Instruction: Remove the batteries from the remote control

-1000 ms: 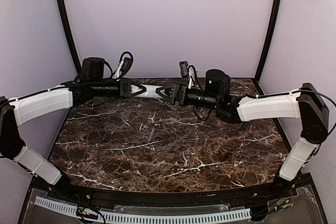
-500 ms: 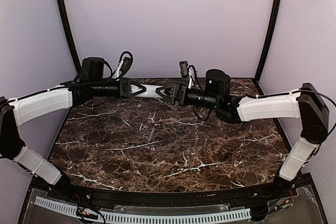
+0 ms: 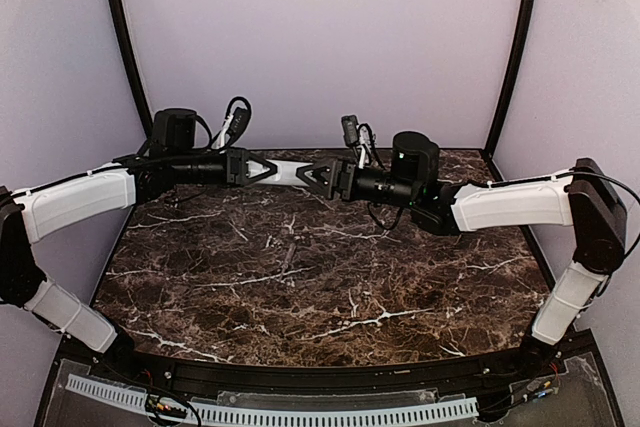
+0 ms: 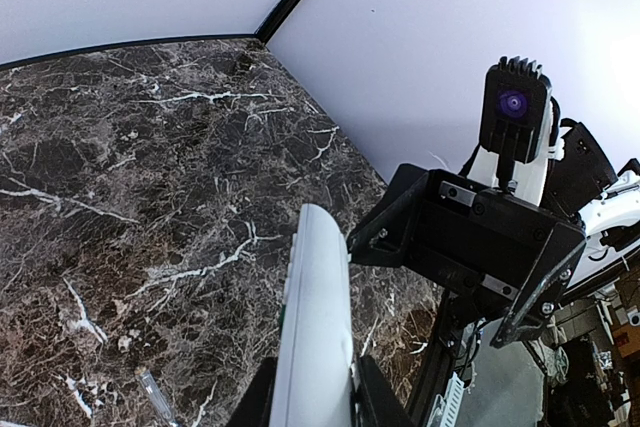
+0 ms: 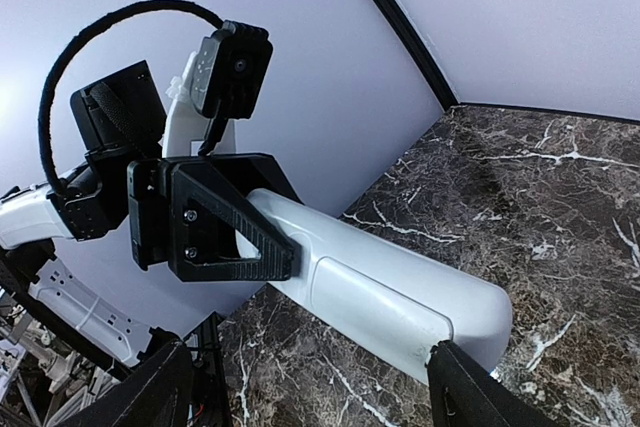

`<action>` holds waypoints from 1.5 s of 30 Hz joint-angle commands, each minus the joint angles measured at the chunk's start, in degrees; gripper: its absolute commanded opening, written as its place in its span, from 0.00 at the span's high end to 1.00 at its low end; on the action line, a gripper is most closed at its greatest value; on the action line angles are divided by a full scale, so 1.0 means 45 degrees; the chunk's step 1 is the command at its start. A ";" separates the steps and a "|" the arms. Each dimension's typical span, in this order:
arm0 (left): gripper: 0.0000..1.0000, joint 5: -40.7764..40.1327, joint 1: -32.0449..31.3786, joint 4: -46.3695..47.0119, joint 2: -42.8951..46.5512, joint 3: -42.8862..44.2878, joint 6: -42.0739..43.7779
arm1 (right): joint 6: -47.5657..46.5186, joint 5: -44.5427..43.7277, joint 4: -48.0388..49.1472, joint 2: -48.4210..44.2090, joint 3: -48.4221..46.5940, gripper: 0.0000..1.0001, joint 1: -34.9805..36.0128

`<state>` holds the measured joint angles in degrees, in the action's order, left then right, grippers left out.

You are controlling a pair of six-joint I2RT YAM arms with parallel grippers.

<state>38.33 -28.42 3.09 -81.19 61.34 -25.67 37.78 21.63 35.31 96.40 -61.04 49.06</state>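
The left gripper [image 4: 318, 399] is clenched on the near end of the remote control [image 4: 315, 307], its fingers pinching the slim white bar by its long sides. The body juts out in mid-air, well above the table [image 3: 300, 277] — a hold that seems meant to offer the free end to the other arm. That end reaches the right gripper [image 3: 314, 175], whose fingers stand spread wide. From the right wrist, the remote's rounded tip lies just beside one finger, though I cannot tell whether they touch. A seam crosses the remote's back near that tip, so the cover is probably in place, and no batteries show anywhere. The pair meets over the table's middle, well away from the back wall [image 3: 320, 47]. Room to work therefore lies downward and toward the near side — there is open table behind too, and the side walls stand well apart from both wrists.
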 commanded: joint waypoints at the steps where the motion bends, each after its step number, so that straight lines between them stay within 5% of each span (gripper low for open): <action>1: 1.00 0.0205 -0.0168 0.0622 0.0238 -0.0133 0.0177 | -0.0150 0.1561 0.1040 -0.0407 -0.0209 0.20 0.0546; 40: 1.00 -0.0767 -0.0168 -0.0155 0.0417 0.0005 0.0665 | -0.0244 0.1795 0.0725 -0.0435 -0.0558 0.20 0.0680; 45: 1.00 -0.0833 -0.0168 -0.0189 0.0426 0.0013 0.0718 | -0.1103 0.0685 -0.0798 -0.1089 -0.0616 0.20 0.0696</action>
<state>34.59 -29.10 1.58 -80.68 61.34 -23.46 36.25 28.47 36.07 95.68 -62.24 52.12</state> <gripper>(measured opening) 0.216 0.800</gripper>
